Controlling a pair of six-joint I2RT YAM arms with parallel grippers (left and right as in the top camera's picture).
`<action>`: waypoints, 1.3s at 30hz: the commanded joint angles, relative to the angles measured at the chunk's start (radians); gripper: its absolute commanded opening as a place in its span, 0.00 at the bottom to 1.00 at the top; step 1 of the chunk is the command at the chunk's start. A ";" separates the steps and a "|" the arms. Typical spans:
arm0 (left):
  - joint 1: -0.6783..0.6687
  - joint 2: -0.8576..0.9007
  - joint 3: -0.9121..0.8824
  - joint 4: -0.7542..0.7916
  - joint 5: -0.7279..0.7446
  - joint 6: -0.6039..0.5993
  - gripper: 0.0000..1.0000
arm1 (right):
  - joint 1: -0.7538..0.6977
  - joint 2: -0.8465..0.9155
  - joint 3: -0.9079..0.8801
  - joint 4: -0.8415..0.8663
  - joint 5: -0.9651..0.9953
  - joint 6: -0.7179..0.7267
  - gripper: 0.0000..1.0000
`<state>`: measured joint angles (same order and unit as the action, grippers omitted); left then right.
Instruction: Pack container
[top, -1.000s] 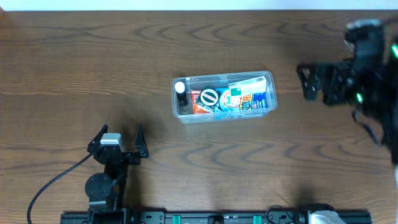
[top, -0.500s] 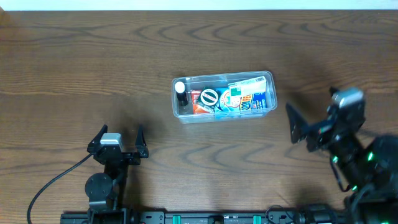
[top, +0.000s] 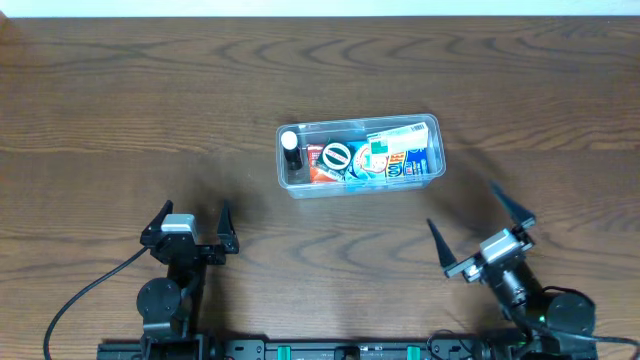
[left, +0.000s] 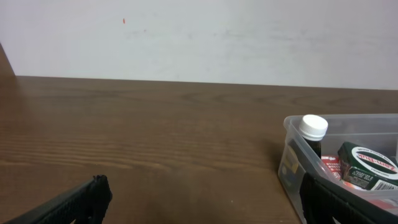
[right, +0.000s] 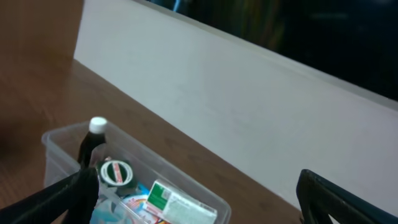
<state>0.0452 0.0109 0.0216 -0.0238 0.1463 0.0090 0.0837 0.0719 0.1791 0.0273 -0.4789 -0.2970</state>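
Though illegible, labelled packets (top: 395, 155) in container (top: 281, 160).

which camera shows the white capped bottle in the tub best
Left wrist: the bottle stands close, side on, white cap and dark body clear. Overhead shows it small, mostly from above; right wrist, small and blurred.

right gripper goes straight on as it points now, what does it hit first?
Probably the right end of the container, with only bare table between. The right gripper is open and aimed up-left at it. Height unclear, so it may pass over.
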 joint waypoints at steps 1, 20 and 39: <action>0.007 -0.006 -0.018 -0.035 0.006 0.017 0.98 | 0.008 -0.058 -0.065 0.030 -0.034 -0.026 0.99; 0.007 -0.006 -0.018 -0.035 0.006 0.017 0.98 | 0.008 -0.067 -0.174 0.164 0.090 -0.078 0.99; 0.007 -0.006 -0.018 -0.035 0.006 0.017 0.98 | 0.008 -0.067 -0.174 -0.074 0.195 -0.074 0.99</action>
<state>0.0452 0.0109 0.0216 -0.0238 0.1463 0.0086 0.0837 0.0120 0.0074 -0.0406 -0.3523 -0.3634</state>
